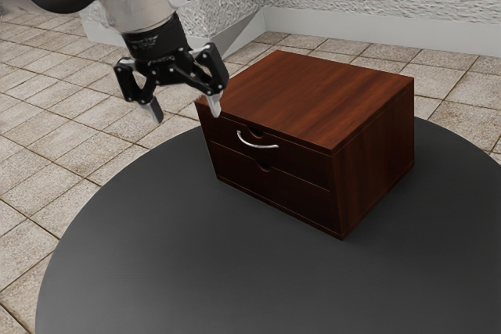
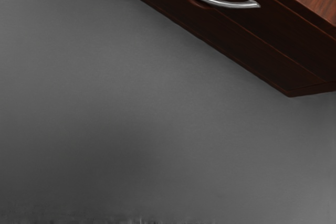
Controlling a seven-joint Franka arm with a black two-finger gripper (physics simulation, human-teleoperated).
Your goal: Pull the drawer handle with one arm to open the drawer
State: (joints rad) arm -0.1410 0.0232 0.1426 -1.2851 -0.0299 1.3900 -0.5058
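The drawer handle (image 1: 257,143), a curved silver bar, is mounted on the front of the upper drawer (image 1: 291,159) of a small dark wooden cabinet (image 1: 321,87), which stands on a round black table (image 1: 235,271). The upper drawer is seen with its front flush with the lower drawer (image 1: 274,187) beneath it, so it is judged not yet opened. The gripper (image 1: 186,107) is held with its fingers spread wide and nothing grasped between them. It hangs above the table just beside the cabinet's front corner on the exterior view's left, higher than the handle and off to its side. One pale fingertip is seen at that corner, but whether it touches the wood cannot be told. In the wrist view the handle (image 2: 215,0) is caught ahead of the hand, with the bare table surface (image 2: 131,129) below. The step in hand is judged to be the approach: the handle has not yet been reached. For the next move, the hand would need to be lowered and carried along the drawer front until the bar sits between the open fingers. The fingers would then be closed on it from two sides. Only after that could the drawer be drawn straight out, away from the cabinet.
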